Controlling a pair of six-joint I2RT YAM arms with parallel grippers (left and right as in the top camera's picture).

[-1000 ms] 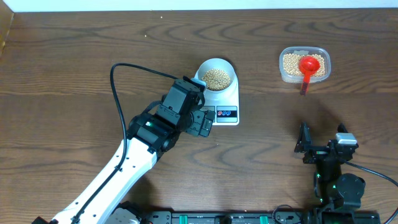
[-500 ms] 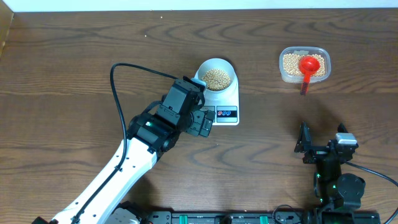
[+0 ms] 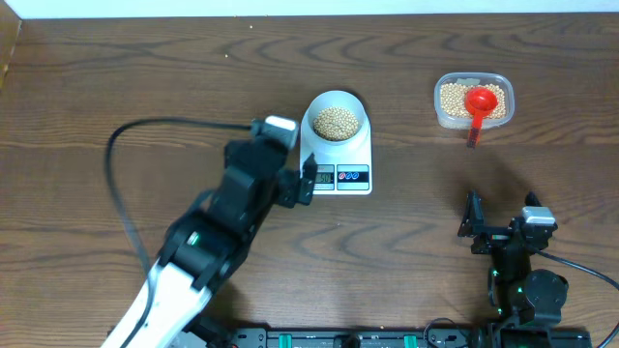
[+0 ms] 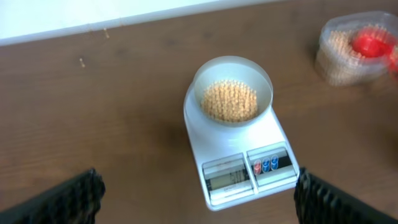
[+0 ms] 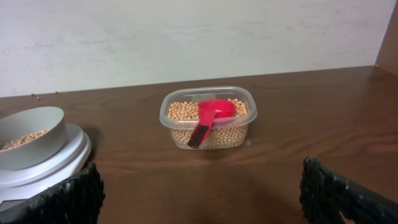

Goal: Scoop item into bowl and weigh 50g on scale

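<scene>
The pale bowl (image 3: 336, 101) holds tan beans (image 3: 337, 121) and stands on the white scale (image 3: 354, 155). In the left wrist view the bowl (image 4: 264, 93), beans (image 4: 229, 100) and scale (image 4: 267, 140) lie ahead, with the display lit but too small to read. My left gripper (image 3: 298, 184) is open and empty just left of the scale's front; its fingers frame the left wrist view (image 4: 199, 205). My right gripper (image 3: 498, 227) is open and empty, resting near the front right; in its own view (image 5: 202, 199) it faces the tub.
A clear plastic tub (image 3: 473, 100) of beans sits at the back right with a red scoop (image 3: 479, 101) lying in it; both show in the right wrist view, tub (image 5: 208, 134) and scoop (image 5: 211, 114). The left arm's black cable (image 3: 121, 184) loops over the table's left.
My left arm has risen and shifted slightly to the left, with its gripper still beside the scale's front left corner. The right arm, bowl and tub have not moved.
</scene>
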